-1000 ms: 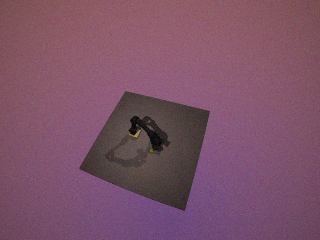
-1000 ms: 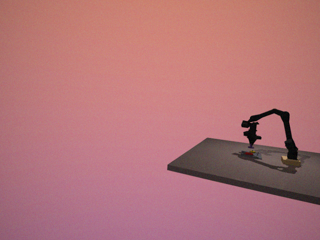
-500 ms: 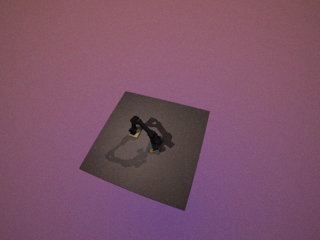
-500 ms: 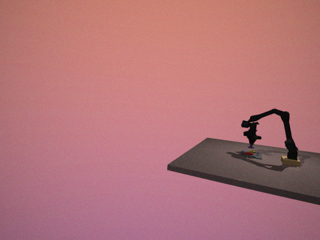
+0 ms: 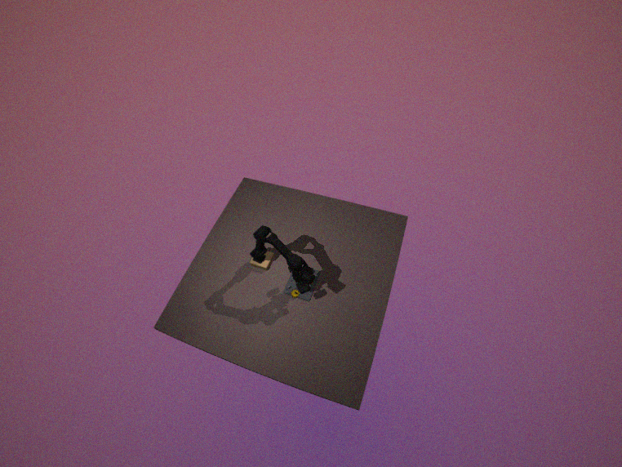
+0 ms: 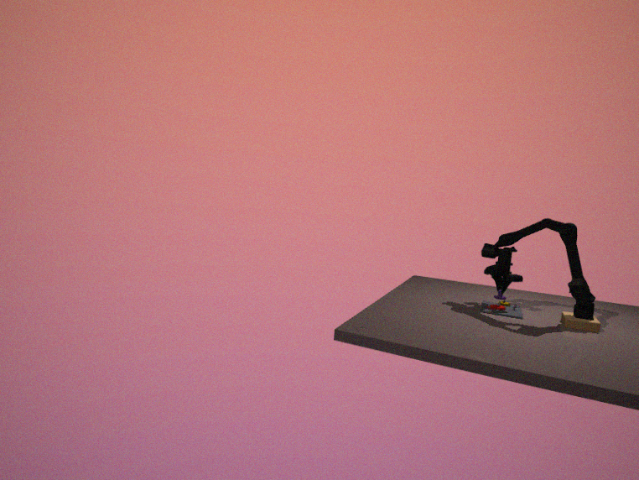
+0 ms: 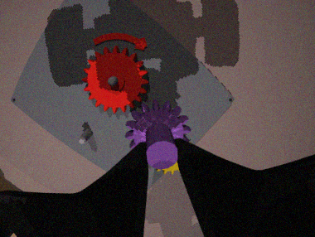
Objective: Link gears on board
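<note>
My gripper (image 7: 160,146) (image 6: 500,292) is shut on the knob of a purple gear (image 7: 157,116) (image 6: 499,297) and holds it above the grey board (image 7: 203,89) (image 6: 513,314). The red gear (image 7: 124,97) (image 6: 496,307) sits on a peg, with the red arrow (image 7: 118,38) beside it. The yellow gear (image 5: 295,293) (image 6: 504,304) is on the board; in the wrist view only a few teeth show below the purple gear. A bare peg (image 7: 86,136) stands on the board to the left of the purple gear. Whether a peg lies under the purple gear is hidden.
The arm's wooden base (image 5: 259,264) (image 6: 580,324) stands on the dark table (image 5: 326,346) (image 6: 438,338). The arm hides part of the board in the top view, and its shadows fall across the board and table. No other loose gear can be made out.
</note>
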Tool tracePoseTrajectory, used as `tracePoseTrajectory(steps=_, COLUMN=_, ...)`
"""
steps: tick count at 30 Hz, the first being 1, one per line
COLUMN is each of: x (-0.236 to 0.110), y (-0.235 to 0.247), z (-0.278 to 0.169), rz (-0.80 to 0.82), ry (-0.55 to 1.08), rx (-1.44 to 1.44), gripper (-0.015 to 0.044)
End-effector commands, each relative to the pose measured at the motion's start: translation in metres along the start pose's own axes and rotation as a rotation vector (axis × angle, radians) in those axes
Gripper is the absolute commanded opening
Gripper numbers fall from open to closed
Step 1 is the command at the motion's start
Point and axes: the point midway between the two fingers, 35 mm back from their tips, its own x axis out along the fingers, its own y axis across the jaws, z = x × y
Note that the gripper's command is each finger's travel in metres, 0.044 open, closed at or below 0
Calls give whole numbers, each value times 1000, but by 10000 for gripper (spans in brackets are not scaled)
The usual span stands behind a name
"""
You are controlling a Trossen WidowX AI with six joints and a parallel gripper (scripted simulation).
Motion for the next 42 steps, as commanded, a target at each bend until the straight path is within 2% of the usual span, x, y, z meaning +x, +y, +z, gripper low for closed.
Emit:
tracePoseTrajectory(steps=1, x=9, y=1, z=0, rz=8, ry=0, rx=-12, gripper=0)
tracePoseTrajectory(steps=17, x=33, y=2, z=0, rz=8, ry=1, rx=266, gripper=0)
tracePoseTrajectory(steps=22, x=28, y=1, z=-1, rz=8, ry=1, rx=333, gripper=0)
tracePoseTrajectory(steps=42, x=30, y=2, z=-1, rz=8, ry=0, rx=-23, gripper=0)
